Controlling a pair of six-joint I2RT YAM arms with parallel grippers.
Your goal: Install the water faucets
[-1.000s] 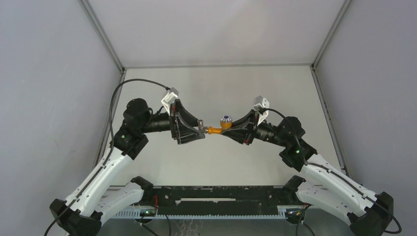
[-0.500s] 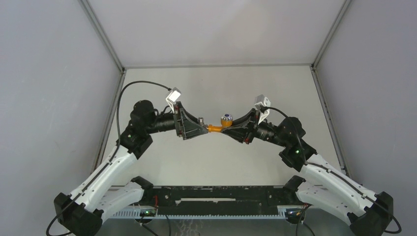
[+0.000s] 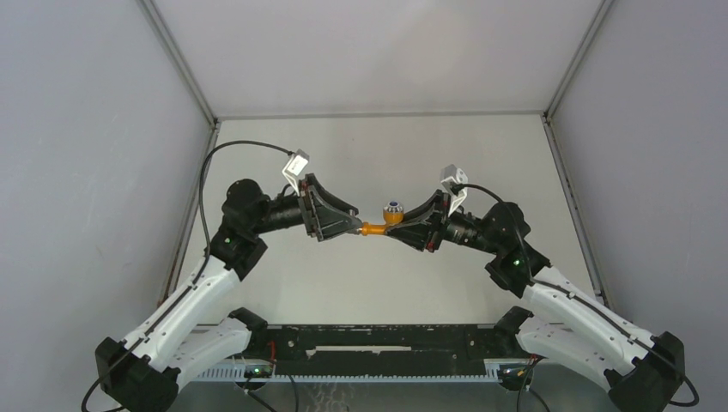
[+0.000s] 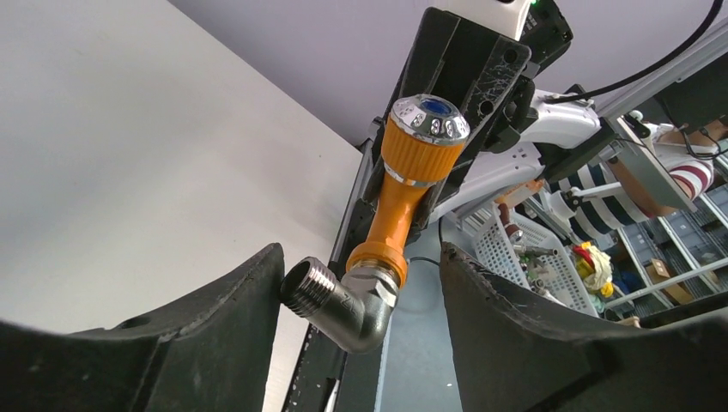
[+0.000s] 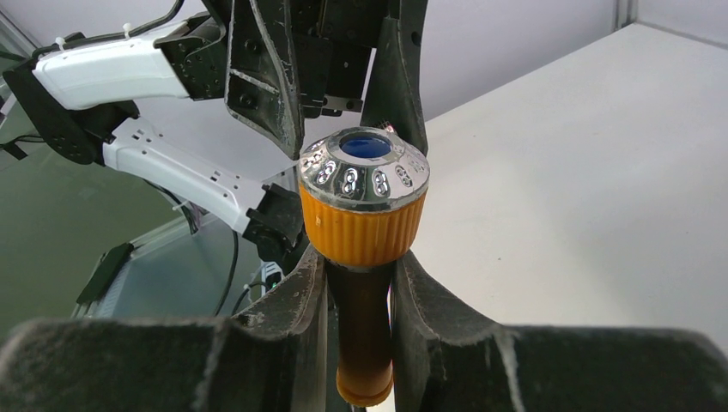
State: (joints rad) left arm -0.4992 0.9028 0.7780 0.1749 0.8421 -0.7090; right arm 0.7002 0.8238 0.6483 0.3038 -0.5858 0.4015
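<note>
The right pincer (image 5: 360,287) is clamped on the orange tap body (image 5: 362,225), just below its silvery knob. The left pincer (image 4: 359,262) stands apart around the grey elbow fitting (image 4: 350,302) on the tap's end. The fitting's threaded mouth is at one finger's edge, with open room to the other. Both pincers meet above the mid-tabletop (image 3: 378,283), well apart from the side walls (image 3: 86,172).

overhead overview, close wrist views sharing faucet (image 4: 403,193)

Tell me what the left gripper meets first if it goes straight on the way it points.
The silvery threaded elbow fitting on the orange tap body that the right gripper holds; it sits between the left gripper's open fingers, probably close.
</note>
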